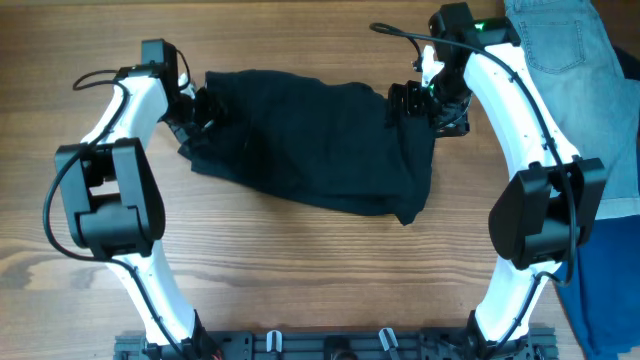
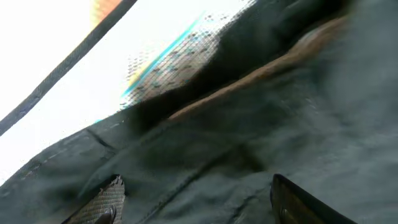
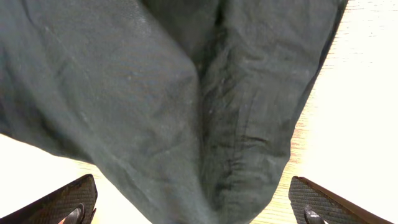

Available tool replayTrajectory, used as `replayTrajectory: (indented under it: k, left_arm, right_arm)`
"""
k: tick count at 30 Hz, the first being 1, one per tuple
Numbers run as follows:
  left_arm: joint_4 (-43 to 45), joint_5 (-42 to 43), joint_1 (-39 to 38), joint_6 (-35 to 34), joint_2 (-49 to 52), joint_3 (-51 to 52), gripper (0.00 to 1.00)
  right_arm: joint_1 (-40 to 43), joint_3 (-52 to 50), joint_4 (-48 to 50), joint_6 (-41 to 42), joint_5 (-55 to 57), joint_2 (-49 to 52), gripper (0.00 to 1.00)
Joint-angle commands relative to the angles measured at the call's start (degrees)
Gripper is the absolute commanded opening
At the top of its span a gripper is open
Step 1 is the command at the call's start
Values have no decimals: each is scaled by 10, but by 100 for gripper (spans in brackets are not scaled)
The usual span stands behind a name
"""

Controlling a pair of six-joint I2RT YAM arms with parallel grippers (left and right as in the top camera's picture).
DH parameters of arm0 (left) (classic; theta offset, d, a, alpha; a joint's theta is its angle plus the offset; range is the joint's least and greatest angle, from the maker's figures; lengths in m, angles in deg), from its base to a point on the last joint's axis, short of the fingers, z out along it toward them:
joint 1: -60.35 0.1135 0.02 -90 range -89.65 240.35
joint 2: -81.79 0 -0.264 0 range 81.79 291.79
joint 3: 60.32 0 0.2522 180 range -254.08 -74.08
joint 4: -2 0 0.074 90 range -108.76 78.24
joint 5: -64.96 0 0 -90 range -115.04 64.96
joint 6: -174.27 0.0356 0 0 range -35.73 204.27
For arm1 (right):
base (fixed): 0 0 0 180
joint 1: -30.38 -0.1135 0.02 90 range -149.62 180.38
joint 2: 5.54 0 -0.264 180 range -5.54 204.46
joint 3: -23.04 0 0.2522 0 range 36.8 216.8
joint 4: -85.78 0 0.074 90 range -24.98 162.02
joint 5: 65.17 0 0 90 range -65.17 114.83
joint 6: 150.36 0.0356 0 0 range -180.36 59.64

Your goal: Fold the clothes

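Observation:
The clothes (image 1: 310,140), a plain black garment, lie crumpled across the middle of the wooden table. My left gripper (image 1: 203,108) is at the garment's left edge. In the left wrist view its fingers (image 2: 107,200) stand part open, with black fabric (image 2: 261,124) spread between and under them. My right gripper (image 1: 408,102) is over the garment's upper right corner. The right wrist view shows its fingertips (image 3: 69,200) far apart, open, with the black fabric (image 3: 186,93) on the table below them and touching neither pad.
A light blue denim garment (image 1: 560,45) lies at the table's back right corner. A royal blue cloth (image 1: 612,270) hangs along the right edge. Bare wood (image 1: 300,270) lies in front of the garment.

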State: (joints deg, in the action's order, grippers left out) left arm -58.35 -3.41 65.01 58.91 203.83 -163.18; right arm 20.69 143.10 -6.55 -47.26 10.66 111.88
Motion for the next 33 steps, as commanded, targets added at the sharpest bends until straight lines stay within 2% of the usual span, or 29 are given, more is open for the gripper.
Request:
replayTrajectory:
  k: [1,5,8,11,14,16,17,18,19,20,21,22,23,25,26,28,33]
  left_arm:
    - [19,38,3,9,-66,2,73]
    - [29,36,3,10,-107,2,76]
    - [31,-17,3,16,-115,2,79]
    - [30,-36,3,29,-104,2,72]
    - [34,-43,5,57,-85,2,74]
    - [32,-31,7,104,-68,2,66]
    - [30,-19,7,131,-64,2,55]
    - [29,-14,8,151,-60,2,49]
    - [27,-14,8,175,-57,2,28]
    - [25,-15,9,198,-55,2,24]
    - [20,-37,10,228,-51,2,33]
    - [14,-63,10,246,-50,2,47]
    - [7,-96,12,264,-49,2,67]
    - [-4,-128,16,289,-48,2,72]
    - [-9,-143,20,297,-48,2,82]
    - [-10,-169,32,299,-48,2,93]
    - [-14,-143,55,309,-37,2,92]
  right_arm:
    - [-2,-2,1,-11,-10,-11,100]
    - [-2,-2,3,-16,-10,-11,100]
    - [-2,-2,3,-27,-19,-11,100]
    - [-2,-2,2,-47,-40,-11,100]
    - [-2,-2,-4,-68,-71,-11,100]
    - [-2,-2,-12,-115,-120,-11,100]
    - [-2,-2,-17,-130,-137,-11,100]
    - [-2,-2,-21,-143,-150,-11,100]
    - [-2,-2,-24,-150,-160,-11,100]
    - [-2,-2,-27,-151,-162,-11,100]
    - [-2,-2,-31,-160,-167,-11,100]
    - [-2,-2,-35,-170,-174,-11,100]
    - [-2,-2,-39,-176,-180,-11,100]
    - [-2,-2,-42,-176,-181,-11,100]
    - [-2,-2,-42,-176,-181,-11,100]
    - [-2,-2,-43,-176,-185,-11,100]
    - [-2,-2,-46,-176,-189,-11,100]
